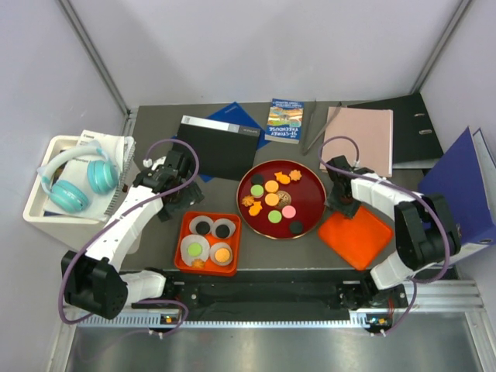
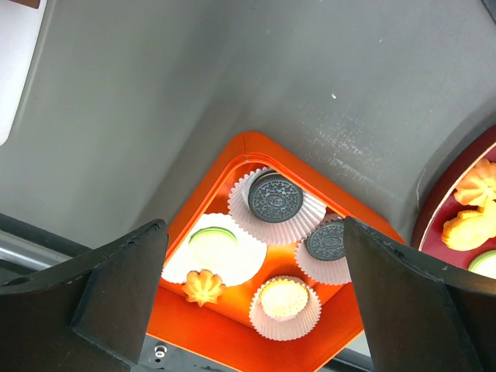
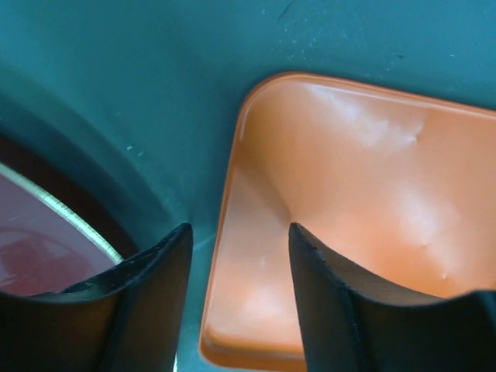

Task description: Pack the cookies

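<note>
Currently I am working partway through packing: my right pincer (image 3: 239, 231) is hovering low over the far-left rim of the empty orange tray (image 3: 372, 194). One finger is sitting over the table beside the red plate (image 1: 314, 194), the other over the tray floor. Its jaws are standing partly apart and straddling that rim. I am seeing nothing clamped, and I cannot tell whether either finger is touching the plastic. My left pincer (image 2: 254, 232) is hanging fully apart and empty above the filled orange tray (image 2: 244, 143). I am judging the step to be a grab at the empty tray's edge, to shift it or bring it into use. That is calling for a square descent so the thin lip is landing between the pads without nudging the plate. Counting the cookies (image 1: 272, 199), I am getting about eleven on the plate: two black, two green, two orange-yellow discs, one pink, two orange flower shapes and two orange fish shapes. In the filled tray I am counting four paper cups (image 2: 306, 215), holding two black discs, one green and one yellow. One flower cookie (image 2: 204, 287) is lying loose on the tray floor beside the green one's cup.
</note>
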